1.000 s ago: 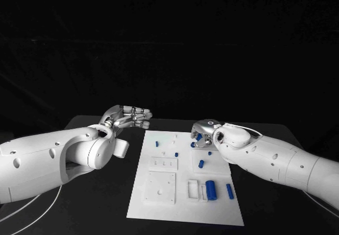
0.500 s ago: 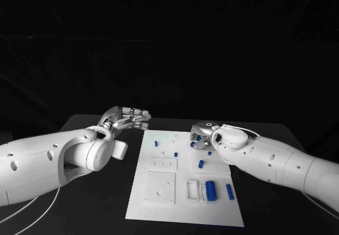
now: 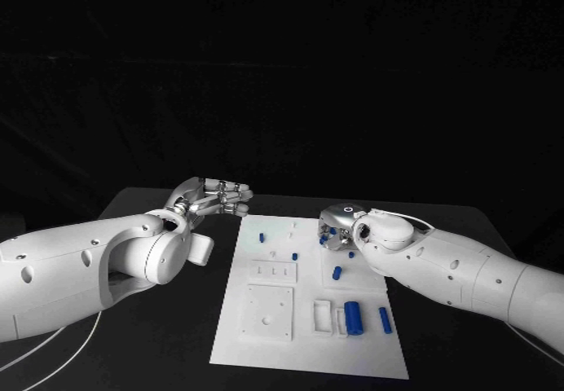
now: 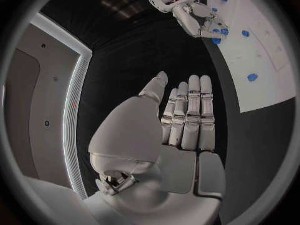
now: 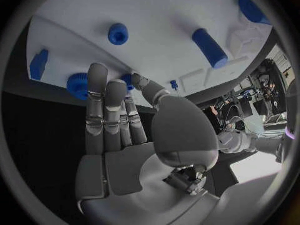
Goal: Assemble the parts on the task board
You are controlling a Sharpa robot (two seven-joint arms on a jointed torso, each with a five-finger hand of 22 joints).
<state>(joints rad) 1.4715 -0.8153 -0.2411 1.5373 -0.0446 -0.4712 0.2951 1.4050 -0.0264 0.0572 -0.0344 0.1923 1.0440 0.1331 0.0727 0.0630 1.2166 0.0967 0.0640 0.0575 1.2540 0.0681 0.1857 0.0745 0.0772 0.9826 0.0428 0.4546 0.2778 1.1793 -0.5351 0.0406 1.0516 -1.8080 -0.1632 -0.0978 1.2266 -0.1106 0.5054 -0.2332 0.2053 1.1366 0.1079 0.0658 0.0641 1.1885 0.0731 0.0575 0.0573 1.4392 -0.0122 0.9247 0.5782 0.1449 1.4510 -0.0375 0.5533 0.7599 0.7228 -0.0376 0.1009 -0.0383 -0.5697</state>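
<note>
Task board (image 3: pixel 282 326), lying lengthwise mid-frame on the tabletop (image 3: pixel 458 220), is reached at its upper right edge by the right robot hand (image 3: pixel 337 230), fingers curled, empty, beside a blue gear-like part (image 5: pixel 78 85); left robot hand (image 3: pixel 214 198) hovers open.

Right robot hand (image 5: pixel 119 135) nearly closed, fingers curled, close together, tips at task board (image 5: pixel 156 15) edge. Blue gear-like part (image 5: pixel 78 85) beside fingertips; blue cylinder (image 5: pixel 210 47) farther onto board.
</note>
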